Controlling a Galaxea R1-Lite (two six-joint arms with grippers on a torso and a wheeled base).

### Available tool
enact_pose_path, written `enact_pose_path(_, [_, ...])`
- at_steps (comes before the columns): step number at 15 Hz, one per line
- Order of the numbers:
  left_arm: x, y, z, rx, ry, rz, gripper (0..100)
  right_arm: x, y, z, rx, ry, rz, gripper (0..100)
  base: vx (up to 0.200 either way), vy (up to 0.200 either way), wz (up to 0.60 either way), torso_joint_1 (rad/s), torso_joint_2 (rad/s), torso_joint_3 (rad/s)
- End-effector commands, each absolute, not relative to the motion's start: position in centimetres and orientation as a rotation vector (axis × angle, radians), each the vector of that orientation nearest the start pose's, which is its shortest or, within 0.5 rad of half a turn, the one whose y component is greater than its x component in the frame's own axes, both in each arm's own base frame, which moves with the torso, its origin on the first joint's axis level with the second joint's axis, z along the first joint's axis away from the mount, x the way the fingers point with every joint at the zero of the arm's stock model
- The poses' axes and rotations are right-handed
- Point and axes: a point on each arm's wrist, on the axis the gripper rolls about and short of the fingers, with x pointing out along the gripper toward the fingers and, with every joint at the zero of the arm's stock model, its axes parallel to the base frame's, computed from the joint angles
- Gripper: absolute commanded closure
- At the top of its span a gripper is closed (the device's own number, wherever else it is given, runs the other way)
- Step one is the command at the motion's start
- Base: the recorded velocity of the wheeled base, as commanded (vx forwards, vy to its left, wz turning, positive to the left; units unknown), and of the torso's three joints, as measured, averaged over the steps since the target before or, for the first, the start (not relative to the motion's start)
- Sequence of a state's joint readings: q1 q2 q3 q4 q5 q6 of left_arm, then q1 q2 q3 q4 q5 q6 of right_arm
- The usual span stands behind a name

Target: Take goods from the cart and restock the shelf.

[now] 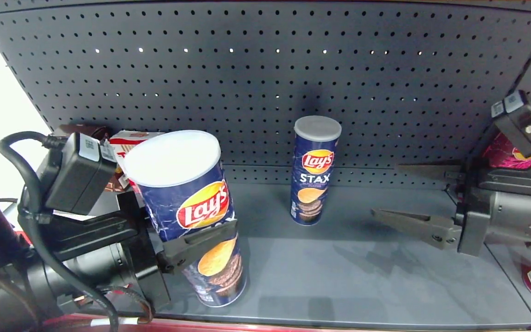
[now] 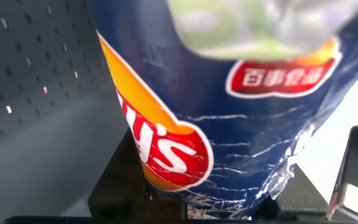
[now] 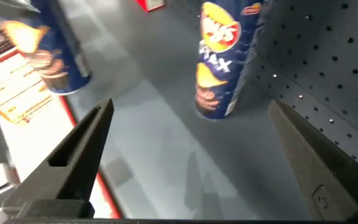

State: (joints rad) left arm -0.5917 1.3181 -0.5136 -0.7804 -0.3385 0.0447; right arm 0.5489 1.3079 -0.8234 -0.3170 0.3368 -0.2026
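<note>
Blue chip cans: we are counting two. The standing can (image 1: 314, 170) is sitting upright by the pegboard (image 1: 265, 69), while our left gripper (image 1: 191, 230) is clamping the held can (image 1: 178, 184) left of it, nearer the front edge of the shelf (image 1: 362, 276). Right of the standing can our right gripper (image 1: 385, 190) is hovering, spread wide and empty, with bare shelf floor lying open between them.

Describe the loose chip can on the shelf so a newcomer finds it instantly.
Start at the dark pegboard back wall of the grey shelf. The can stands upright near the wall's middle, blue with a grey lid. Unlike the nearer blue can clamped in the left claw, nothing touches it.
</note>
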Motion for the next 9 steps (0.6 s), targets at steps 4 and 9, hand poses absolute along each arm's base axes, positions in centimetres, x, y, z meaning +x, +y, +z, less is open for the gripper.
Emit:
enact_pose_path(4, [17.1, -12.4, 22.5, 0.04, -0.027, -0.945, 100, 21.0, 12.1, 24.5, -0.2, 0.1, 0.865, 0, 0.0, 0.0, 0.0, 0.0, 0.0, 0.0])
enact_pose_path(9, [17.7, -12.4, 22.8, 0.038, -0.035, -0.949, 100, 23.9, 12.6, 23.8, -0.182, 0.001, 0.969, 0, 0.0, 0.0, 0.0, 0.0, 0.0, 0.0])
